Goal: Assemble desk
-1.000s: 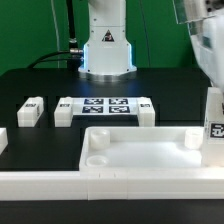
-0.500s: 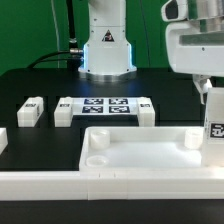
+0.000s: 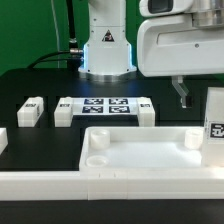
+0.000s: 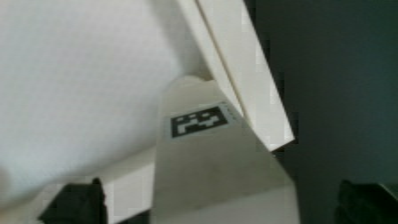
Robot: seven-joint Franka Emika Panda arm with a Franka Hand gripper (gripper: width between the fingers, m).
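Desk slab (image 3: 130, 160): is lying flat at the front of the black table (image 3: 40, 80), rim up, its round corner sockets facing upward.
Upright leg (image 3: 213, 122): is standing on end at the slab's corner on the exterior view's right, tag facing the camera. It seems to be sitting in that corner's socket, though how firmly cannot be told.
Gripper (image 4: 222, 203): is around the upright leg's top, a finger on either side of it. Its fingers (image 4: 80, 200) are spread wide and gripping nothing. In the wrist view the leg is showing between them with a gap on either side.
Loose legs (image 3: 30, 110): are lying on the table behind the slab, one apart on the exterior view's left and two flanking the marker board (image 3: 105, 106).
Empty socket (image 3: 97, 158): is showing open at the slab's near corner on the exterior view's left.
Step in hand: judging by the free-standing leg and the spread fingers, this leg is still being screwed in and the gripper has turned back to grip it again.
Next move: is calling for closing on this same upright leg and turning it further into its socket.
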